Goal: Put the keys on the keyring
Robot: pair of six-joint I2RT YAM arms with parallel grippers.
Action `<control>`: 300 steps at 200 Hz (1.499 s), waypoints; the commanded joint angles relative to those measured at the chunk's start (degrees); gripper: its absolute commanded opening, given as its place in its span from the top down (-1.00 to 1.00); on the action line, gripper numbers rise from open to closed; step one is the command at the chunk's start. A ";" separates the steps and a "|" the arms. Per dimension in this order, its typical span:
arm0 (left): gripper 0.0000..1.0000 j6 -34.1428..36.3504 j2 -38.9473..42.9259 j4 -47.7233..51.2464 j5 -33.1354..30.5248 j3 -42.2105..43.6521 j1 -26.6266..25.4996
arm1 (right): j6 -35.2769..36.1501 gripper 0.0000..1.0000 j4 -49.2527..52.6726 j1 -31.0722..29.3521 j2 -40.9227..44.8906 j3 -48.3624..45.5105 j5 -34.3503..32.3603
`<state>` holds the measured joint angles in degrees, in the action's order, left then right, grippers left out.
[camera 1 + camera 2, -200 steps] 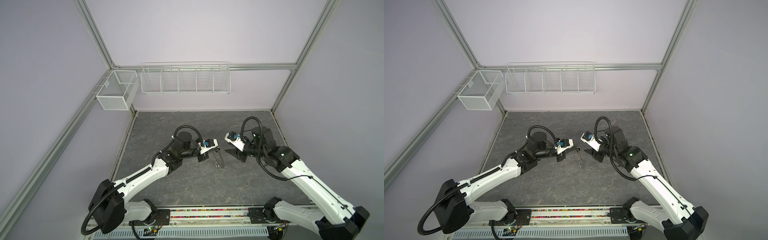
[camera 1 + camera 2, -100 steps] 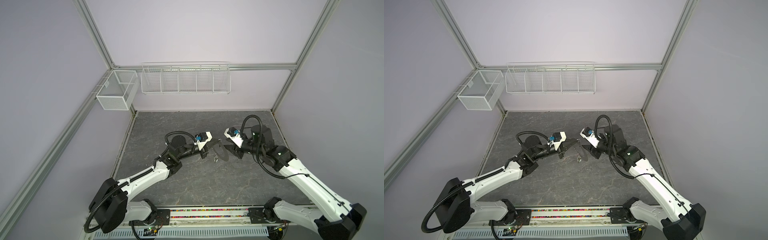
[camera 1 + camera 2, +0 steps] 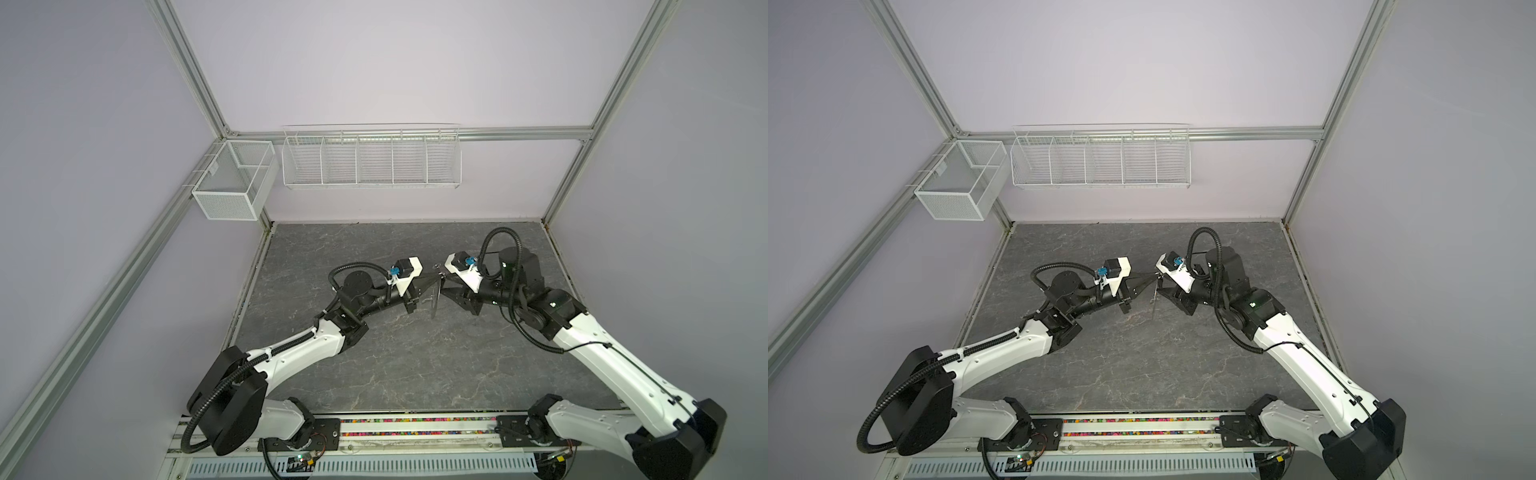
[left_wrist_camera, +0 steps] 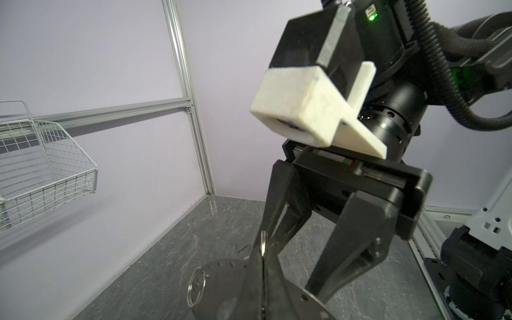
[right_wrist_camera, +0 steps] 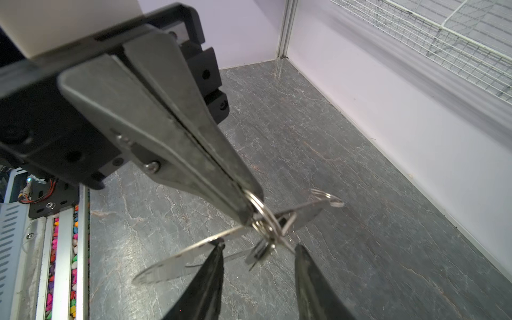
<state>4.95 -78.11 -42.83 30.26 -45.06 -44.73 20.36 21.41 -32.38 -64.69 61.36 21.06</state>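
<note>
The keyring (image 4: 221, 277) is a flat grey disc with small rim holes and wire loops, hanging above the table (image 3: 374, 365). In both top views it shows edge-on (image 3: 435, 296) (image 3: 1154, 297). My left gripper (image 4: 263, 249) (image 3: 431, 280) (image 3: 1151, 276) is shut on one wire loop (image 5: 256, 206) at the rim. My right gripper (image 5: 259, 247) (image 4: 296, 273) (image 3: 444, 287) faces it, open, one fingertip (image 5: 219, 246) at the disc's face (image 5: 177, 263). A small silver and dark piece (image 5: 259, 253) dangles under the loops, too blurred to name as one of the keys. No key shows plainly elsewhere.
A long white wire rack (image 3: 370, 158) hangs on the back wall and a small mesh basket (image 3: 232, 183) on the left wall. A rail with coloured beads (image 3: 415, 428) runs along the front edge. Aluminium frame posts stand at the corners.
My left gripper has carried the keyring up, turning it edge-on. My right gripper has closed in on it from the right.
</note>
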 commanded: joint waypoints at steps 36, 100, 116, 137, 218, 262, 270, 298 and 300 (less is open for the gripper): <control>1.00 -1.93 -1.11 -2.57 0.12 -1.61 -0.15 | -1.83 0.30 -1.36 -0.96 -2.35 1.53 -2.85; 1.00 -3.67 -1.77 -4.15 -1.86 -2.33 -0.38 | -0.81 0.70 -0.49 -2.55 -2.19 0.75 -9.32; 1.00 -4.01 -2.00 -4.45 -2.94 -2.77 -0.42 | 0.04 0.75 -0.79 -2.99 -1.94 0.08 -10.32; 1.00 -4.60 -2.36 -3.34 -4.13 -3.88 -0.39 | 0.66 0.81 -1.19 -3.47 -1.63 -0.71 -12.08; 1.00 -7.70 -4.85 -9.08 -4.80 -4.97 -0.35 | 2.94 0.85 -3.28 -4.93 -2.35 -1.98 -17.07; 1.00 -9.96 -6.72 -12.76 -3.83 -4.23 -0.28 | 3.69 0.74 -4.17 -5.51 -2.04 -1.70 -16.50; 1.00 -10.00 -6.71 -12.02 -2.37 -4.45 0.02 | 4.70 0.66 -2.94 -5.53 -1.65 -1.49 -15.07; 1.00 -11.51 -5.60 -10.37 3.13 -4.12 1.69 | 9.64 0.31 3.50 -4.60 1.61 -1.05 -14.73; 1.00 -11.60 -5.53 -10.28 3.49 -4.02 1.78 | 9.93 0.31 3.96 -4.44 1.94 -1.02 -14.67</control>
<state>-4.12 -84.77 -50.96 28.53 -47.24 -44.31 25.76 20.14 -37.32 -66.39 60.47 4.78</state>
